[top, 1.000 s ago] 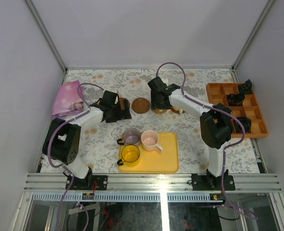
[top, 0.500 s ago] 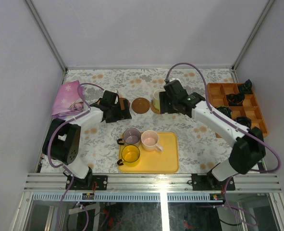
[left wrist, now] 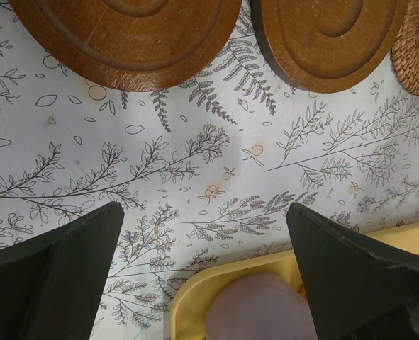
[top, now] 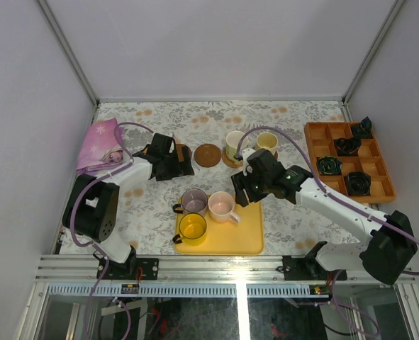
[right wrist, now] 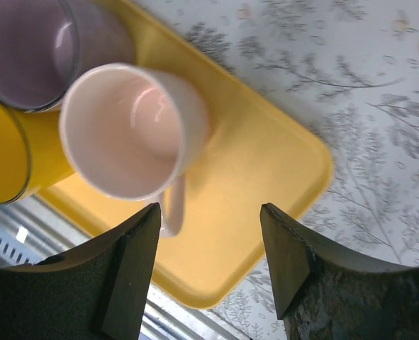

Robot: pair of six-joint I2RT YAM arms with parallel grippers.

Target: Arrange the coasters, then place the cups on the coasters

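Three cups stand on the yellow tray [top: 248, 227]: purple-grey [top: 193, 201], pink [top: 222, 205] and yellow [top: 192, 227]. My right gripper [top: 239, 193] hangs open over the tray just right of the pink cup [right wrist: 124, 131], its jaws [right wrist: 209, 262] empty. Behind it, the white cup with the green handle [top: 234, 144] and the cream cup [top: 266, 142] each stand on a coaster. A bare coaster [top: 208, 154] lies left of them. My left gripper [top: 183, 164] is wide open and empty beside another coaster [left wrist: 124, 35], with the bare one [left wrist: 330, 42] at its right.
A pink cloth [top: 99, 145] lies at the back left. An orange compartment box [top: 315, 132] with small black parts sits at the right edge. A woven round mat [left wrist: 418, 42] shows at the right edge of the left wrist view. The tray's corner [left wrist: 195, 308] lies in front of the left jaws.
My right arm has drawn back from the white cup at the rear and swung down over the tray beside the pink cup, jaws a little wider. The left arm has stayed put.
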